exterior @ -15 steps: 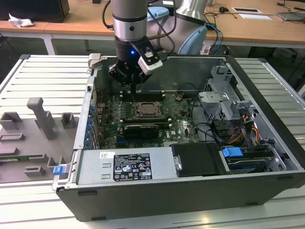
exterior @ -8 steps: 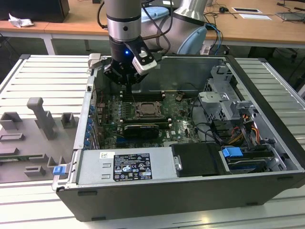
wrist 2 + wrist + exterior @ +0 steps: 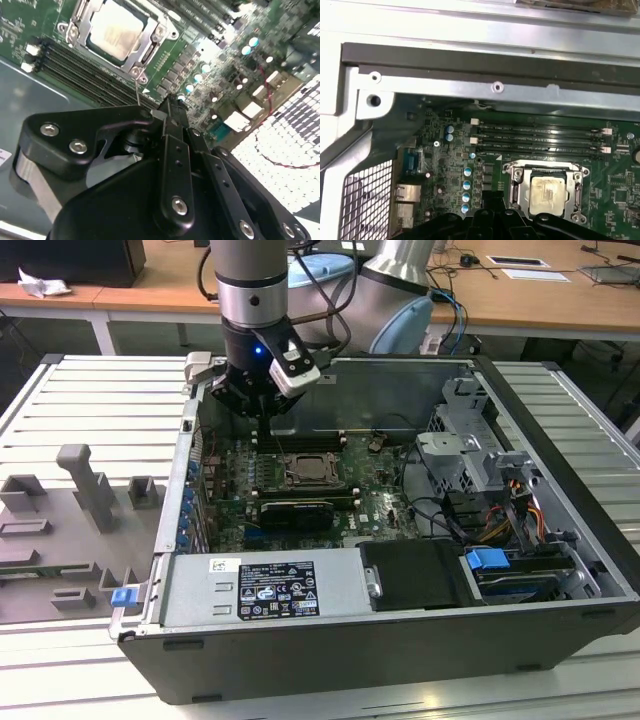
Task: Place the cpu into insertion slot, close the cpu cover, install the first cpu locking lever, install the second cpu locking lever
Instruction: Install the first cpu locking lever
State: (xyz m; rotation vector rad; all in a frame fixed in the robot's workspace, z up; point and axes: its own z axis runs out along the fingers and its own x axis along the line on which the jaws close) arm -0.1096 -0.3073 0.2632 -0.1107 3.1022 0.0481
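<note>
The black pincer (image 3: pixel 170 104) is seen closed in the second wrist view. Just ahead, the pale square cpu (image 3: pixel 116 30) is framed by the shiny metal cpu cover (image 3: pixel 148 48).

Wooden desks (image 3: pixel 540 300) stand behind a pale slatted worktable (image 3: pixel 90 390) under even light

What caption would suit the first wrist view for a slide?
The cpu seated under the lowered cpu cover, gripper hovering beside it over the motherboard.
</note>
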